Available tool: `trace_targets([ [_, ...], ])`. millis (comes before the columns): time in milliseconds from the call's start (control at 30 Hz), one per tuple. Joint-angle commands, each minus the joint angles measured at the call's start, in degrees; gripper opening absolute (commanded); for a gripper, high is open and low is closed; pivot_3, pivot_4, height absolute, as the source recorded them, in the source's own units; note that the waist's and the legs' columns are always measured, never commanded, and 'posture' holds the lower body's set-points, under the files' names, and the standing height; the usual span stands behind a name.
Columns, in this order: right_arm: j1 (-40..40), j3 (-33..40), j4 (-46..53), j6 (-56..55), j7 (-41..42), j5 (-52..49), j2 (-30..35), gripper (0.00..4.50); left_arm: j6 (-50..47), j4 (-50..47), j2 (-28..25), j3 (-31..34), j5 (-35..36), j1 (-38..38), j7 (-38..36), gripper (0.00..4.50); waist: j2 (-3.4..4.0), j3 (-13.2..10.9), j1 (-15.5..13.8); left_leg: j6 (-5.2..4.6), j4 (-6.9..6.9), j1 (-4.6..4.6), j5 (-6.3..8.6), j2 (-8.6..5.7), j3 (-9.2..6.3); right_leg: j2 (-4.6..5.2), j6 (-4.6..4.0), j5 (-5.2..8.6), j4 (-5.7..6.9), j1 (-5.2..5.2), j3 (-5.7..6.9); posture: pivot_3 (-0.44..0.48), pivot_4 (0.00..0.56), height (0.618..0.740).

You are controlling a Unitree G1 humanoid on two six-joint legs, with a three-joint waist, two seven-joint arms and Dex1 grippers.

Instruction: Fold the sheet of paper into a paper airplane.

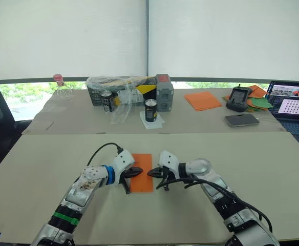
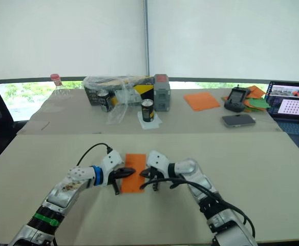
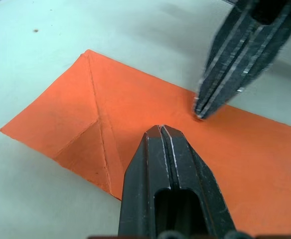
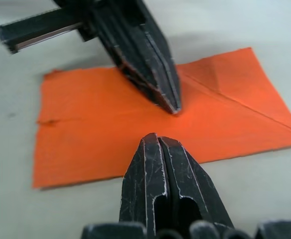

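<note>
The sheet of paper (image 1: pixel 142 183) lies flat on the near table, bright orange, between my two arms. In the left wrist view the sheet of paper (image 3: pixel 135 94) shows a corner folded in as a triangle with diagonal creases. My left gripper (image 1: pixel 138 171) is shut, its tip resting on the sheet from the left side. Facing it, my right gripper (image 1: pixel 151 173) is also shut, tip down on the sheet from the right. The two tips stand a short way apart near the sheet's middle, as seen in the right wrist view, where my right gripper (image 4: pixel 153 137) faces the left gripper (image 4: pixel 173 107).
On the far table stand a box under clear plastic (image 1: pixel 124 88), two cans (image 1: pixel 150 110) (image 1: pixel 107 101), a glass flask (image 1: pixel 61 87), a stack of orange paper (image 1: pixel 203 100), a mixed orange-and-green pile (image 1: pixel 259 101), a handheld controller (image 1: pixel 239 97), a phone (image 1: pixel 241 120) and a laptop (image 1: pixel 293 105).
</note>
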State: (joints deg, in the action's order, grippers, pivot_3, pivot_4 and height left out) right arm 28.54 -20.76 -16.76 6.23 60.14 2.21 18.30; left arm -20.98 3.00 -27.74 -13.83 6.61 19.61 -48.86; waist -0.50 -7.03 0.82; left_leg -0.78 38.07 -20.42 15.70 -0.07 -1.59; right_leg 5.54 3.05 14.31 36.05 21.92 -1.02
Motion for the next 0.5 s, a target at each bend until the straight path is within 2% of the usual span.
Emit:
trace_targets([
  [33,-5.1,-5.4,0.2,1.3,4.7,1.4,2.5,0.03,-1.2,1.6,0.0,-1.6,-1.8,-1.2,0.6,0.0,0.0,0.0,0.0,0.0,0.0,0.0,0.0,0.0,0.0,0.0,0.0,0.0,-0.01,0.0,0.0,0.0,0.15,0.74],
  [333,-10.3,-9.4,10.0,4.7,7.3,1.7,7.0,0.03,-2.5,0.0,0.3,-2.2,-1.2,-2.7,0.5,0.0,-0.02,0.0,-0.1,0.0,-0.12,0.11,0.0,0.0,0.0,0.0,-0.02,0.03,-0.12,-0.12,0.01,0.0,0.15,0.74],
  [500,-12.6,-8.0,13.7,5.8,5.4,0.9,8.3,0.03,-2.8,-0.5,0.3,-2.2,-1.0,-3.1,0.3,0.0,-0.03,0.0,-0.2,-0.02,-0.18,0.12,0.01,0.0,0.0,0.0,-0.05,0.1,-0.18,-0.13,0.01,0.0,0.15,0.74],
])
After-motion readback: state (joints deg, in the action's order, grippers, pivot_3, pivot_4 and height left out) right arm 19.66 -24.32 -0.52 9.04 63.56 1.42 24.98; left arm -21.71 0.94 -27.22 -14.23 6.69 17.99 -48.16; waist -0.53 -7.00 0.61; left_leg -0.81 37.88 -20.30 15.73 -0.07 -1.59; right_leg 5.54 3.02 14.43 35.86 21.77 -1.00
